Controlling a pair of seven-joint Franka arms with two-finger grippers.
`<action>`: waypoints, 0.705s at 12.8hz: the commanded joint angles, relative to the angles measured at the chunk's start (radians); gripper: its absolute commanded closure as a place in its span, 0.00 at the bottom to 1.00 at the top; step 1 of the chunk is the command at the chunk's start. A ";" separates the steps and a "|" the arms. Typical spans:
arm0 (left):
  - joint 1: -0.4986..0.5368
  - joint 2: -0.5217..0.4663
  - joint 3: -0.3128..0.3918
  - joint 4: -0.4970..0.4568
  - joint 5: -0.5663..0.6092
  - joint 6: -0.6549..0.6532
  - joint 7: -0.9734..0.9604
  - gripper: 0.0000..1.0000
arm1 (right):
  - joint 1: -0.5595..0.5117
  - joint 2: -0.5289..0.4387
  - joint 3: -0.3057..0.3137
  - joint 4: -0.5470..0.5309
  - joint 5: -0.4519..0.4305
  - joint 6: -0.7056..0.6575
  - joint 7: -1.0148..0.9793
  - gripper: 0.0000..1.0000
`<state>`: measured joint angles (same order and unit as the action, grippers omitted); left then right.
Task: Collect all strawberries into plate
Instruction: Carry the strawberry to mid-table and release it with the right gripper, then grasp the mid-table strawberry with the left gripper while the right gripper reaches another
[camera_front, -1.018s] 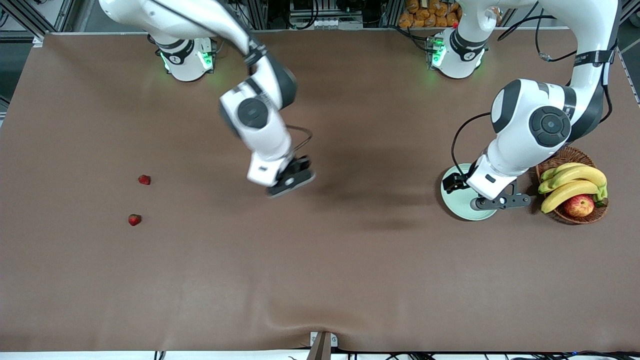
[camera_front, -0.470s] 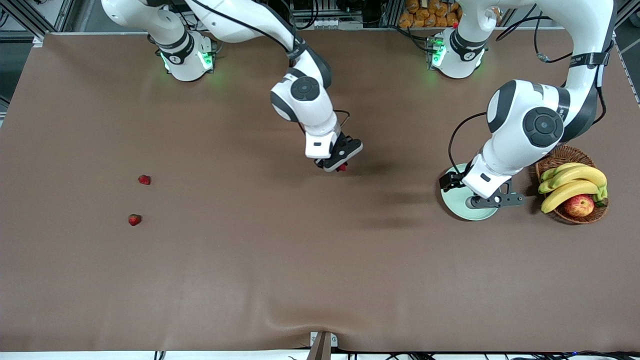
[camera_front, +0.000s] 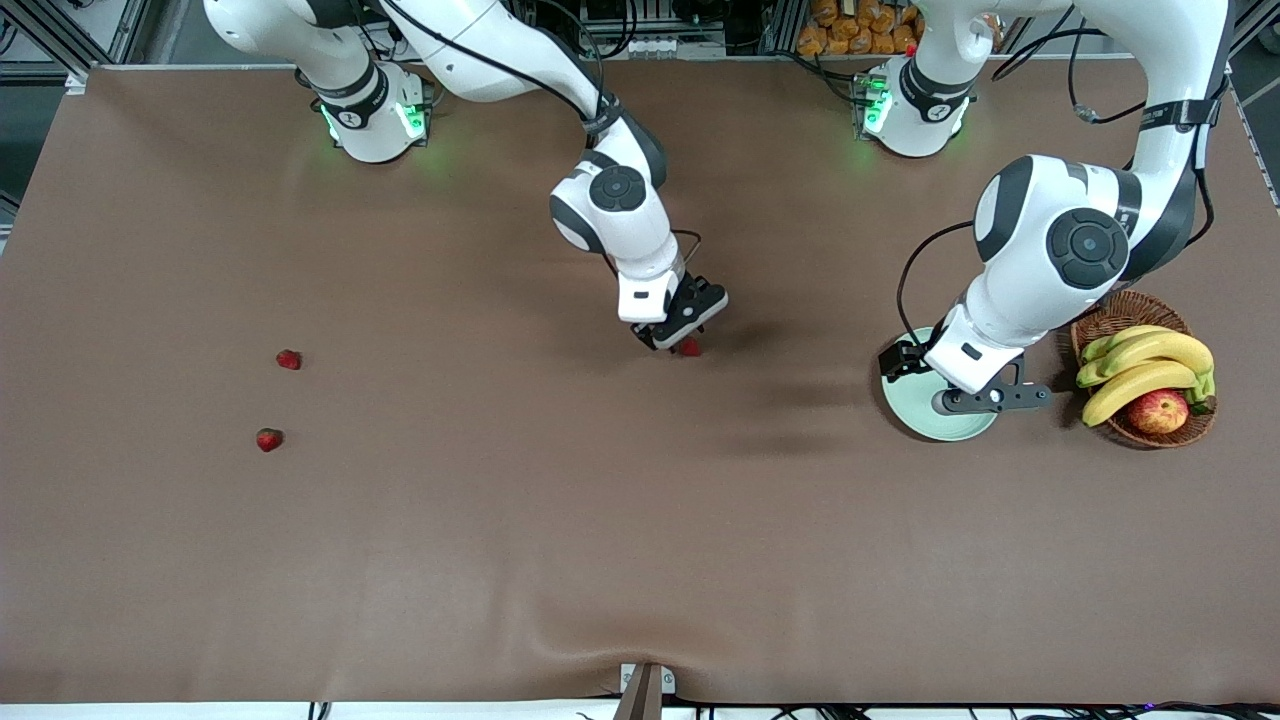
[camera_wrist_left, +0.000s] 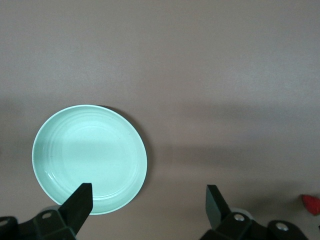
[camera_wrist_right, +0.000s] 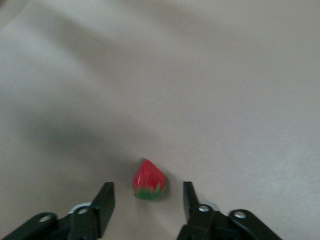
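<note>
One strawberry (camera_front: 689, 347) lies on the brown table near the middle, and in the right wrist view this strawberry (camera_wrist_right: 149, 181) rests on the cloth between the tips of the fingers, touching neither. My right gripper (camera_front: 678, 335) (camera_wrist_right: 148, 201) hangs low over it, open. Two more strawberries (camera_front: 289, 359) (camera_front: 268, 439) lie apart toward the right arm's end. The mint-green plate (camera_front: 915, 415) (camera_wrist_left: 60, 150) holds nothing. My left gripper (camera_front: 992, 400) (camera_wrist_left: 147, 196) hovers open over the plate's rim and the bare table beside it.
A wicker basket (camera_front: 1105, 325) with bananas (camera_front: 1145, 362) and an apple (camera_front: 1158, 410) stands beside the plate at the left arm's end. A stretch of bare table separates the middle strawberry from the plate.
The right arm swung toward the left arm's end carrying a strawberry, came down and opened its fingers; the berry now lies on the table. The left arm barely moved.
</note>
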<state>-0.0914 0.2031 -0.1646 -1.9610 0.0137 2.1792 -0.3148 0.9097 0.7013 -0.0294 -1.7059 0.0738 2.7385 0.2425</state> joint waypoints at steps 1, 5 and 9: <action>-0.001 -0.033 -0.003 -0.030 0.008 0.018 -0.020 0.00 | -0.006 -0.031 -0.050 0.005 -0.006 -0.023 0.006 0.00; -0.001 -0.042 -0.019 -0.044 0.008 0.018 -0.021 0.00 | -0.025 -0.158 -0.246 0.006 -0.006 -0.274 -0.003 0.00; -0.010 -0.025 -0.108 -0.023 0.023 0.025 -0.232 0.00 | -0.057 -0.180 -0.498 0.006 -0.005 -0.480 -0.003 0.00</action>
<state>-0.0920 0.1956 -0.2320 -1.9699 0.0138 2.1824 -0.4346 0.8683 0.5284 -0.4481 -1.6741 0.0738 2.3009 0.2342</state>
